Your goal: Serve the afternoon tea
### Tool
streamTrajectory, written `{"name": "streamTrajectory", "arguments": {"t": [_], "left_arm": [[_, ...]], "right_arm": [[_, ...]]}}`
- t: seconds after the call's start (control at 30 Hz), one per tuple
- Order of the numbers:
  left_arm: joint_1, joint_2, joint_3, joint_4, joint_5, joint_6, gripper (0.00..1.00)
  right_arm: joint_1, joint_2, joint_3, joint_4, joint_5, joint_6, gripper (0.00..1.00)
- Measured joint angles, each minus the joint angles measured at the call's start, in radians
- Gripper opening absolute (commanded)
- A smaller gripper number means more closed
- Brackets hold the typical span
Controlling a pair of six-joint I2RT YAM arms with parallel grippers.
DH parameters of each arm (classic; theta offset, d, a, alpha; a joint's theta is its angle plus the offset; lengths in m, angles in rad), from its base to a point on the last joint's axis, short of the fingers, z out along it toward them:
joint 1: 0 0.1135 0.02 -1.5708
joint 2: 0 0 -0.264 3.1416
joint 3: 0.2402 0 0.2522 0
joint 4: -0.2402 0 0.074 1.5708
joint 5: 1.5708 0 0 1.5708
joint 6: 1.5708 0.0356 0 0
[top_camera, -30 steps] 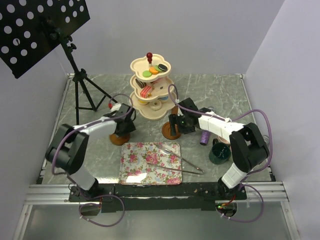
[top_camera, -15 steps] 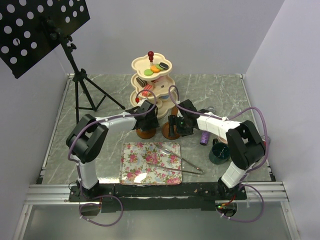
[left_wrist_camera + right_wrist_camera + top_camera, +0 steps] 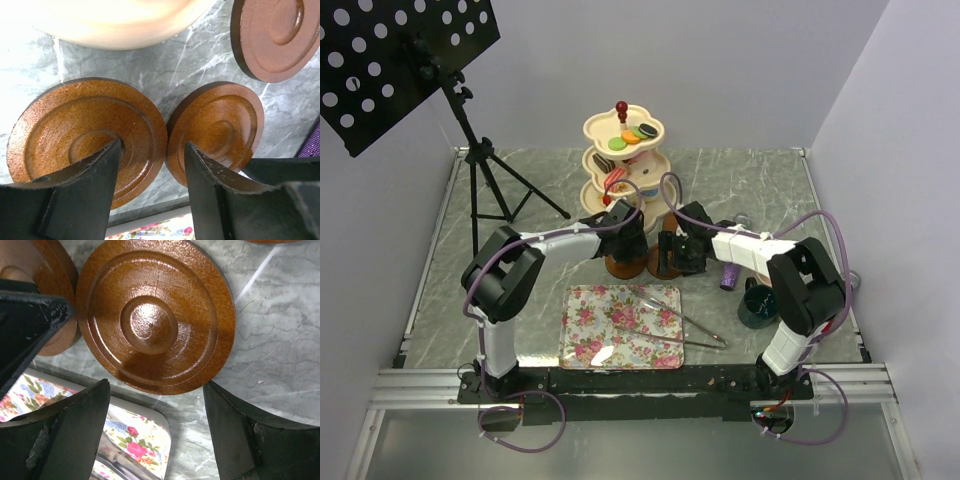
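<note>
Afternoon tea set, on a grey marble-patterned table [image 3: 770,190]. Item: cream three-tier stand [image 3: 592,132], upright at the far middle; macarons [image 3: 630,138] in green, orange and dark tones on the top tier, and a striped cake slice [image 3: 613,181] on the tier below. Item: left saucer [image 3: 60,135], brown and round, lying flat just in front of the stand's foot. Item: middle saucer [image 3: 222,127], same kind, right beside the left saucer, their rims almost meeting. Item: third saucer [image 3: 275,35], darker, lying apart behind the middle saucer. Item: dark teal mug [image 3: 758,306], upright at the right, near the right arm's base. Left gripper [image 3: 153,145]: jaws about half open over the left saucer, one finger over its centre ring and the other at its outer rim, against the neighbouring saucer's edge. Right gripper [image 3: 155,386]: jaws spread wide, gripping nothing, low over the middle saucer, a finger to either side of its near edge. Also present: floral tray [image 3: 600,320] in front of both saucers, metal tongs [image 3: 685,325] lying across its right end, purple microphone [image 3: 730,275] beside the mug, black perforated music stand [image 3: 400,60] at the far left.
</note>
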Motion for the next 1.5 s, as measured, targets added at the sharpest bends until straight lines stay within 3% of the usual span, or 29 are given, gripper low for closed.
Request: {"name": "streamTrajectory", "arguments": {"t": [0.2,0.4,0.63,0.8,0.97,1.2,1.33,1.5], "left_arm": [[-0.006,-0.003,0.004,0.002,-0.005,0.001,0.79],[-0.013,-0.04,0.005,-0.045,-0.069,0.036,0.92],[-0.013,-0.17,0.057,-0.093,-0.162,0.127,1.0],[0.005,-0.351,0.053,-0.097,-0.205,0.196,1.0],[0.14,-0.544,-0.028,-0.1,-0.182,0.227,1.0],[0.401,-0.674,-0.127,-0.174,-0.096,0.307,1.0],[0.505,-0.712,-0.161,-0.212,-0.041,0.364,1.0],[0.542,-0.713,-0.161,-0.252,-0.009,0.419,1.0]], "right_arm": [[-0.003,-0.005,0.0,0.001,0.018,0.013,0.84],[-0.01,-0.105,0.0,-0.019,0.084,-0.014,0.85],[-0.043,-0.336,0.016,-0.101,0.177,-0.061,0.85],[-0.16,-0.536,-0.015,-0.179,0.238,-0.082,0.84],[-0.317,-0.666,-0.083,-0.251,0.303,-0.12,0.79],[-0.617,-0.657,-0.149,-0.305,0.303,-0.167,0.76],[-0.685,-0.606,-0.148,-0.304,0.255,-0.218,0.76],[-0.71,-0.513,-0.14,-0.302,0.197,-0.321,0.75]]}}
